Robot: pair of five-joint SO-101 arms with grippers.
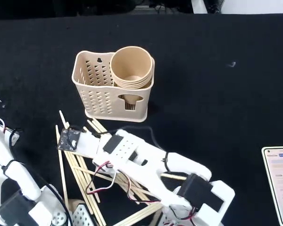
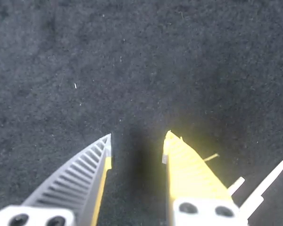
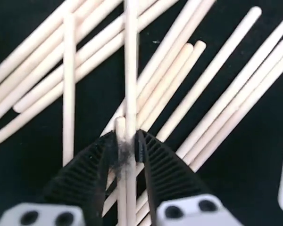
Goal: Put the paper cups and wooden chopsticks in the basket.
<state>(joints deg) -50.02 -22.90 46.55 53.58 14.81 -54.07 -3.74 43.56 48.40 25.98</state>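
Right tool [image 3: 126, 141] is pinched on two chopsticks [image 3: 130, 66] from the chopstick pile [image 1: 78, 172], which lies on the desk [image 1: 217, 94] just in front of the basket [image 1: 96, 94]. Cups [image 1: 131, 66] sit stacked inside the basket. Left tool [image 2: 137, 139] hangs part open over bare desk.

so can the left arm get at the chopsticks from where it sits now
Probably yes, for the nearest ones. The left hand is open over bare cloth, with chopsticks just beside it and nothing between. The right arm lies across the middle of the pile, so those look blocked.
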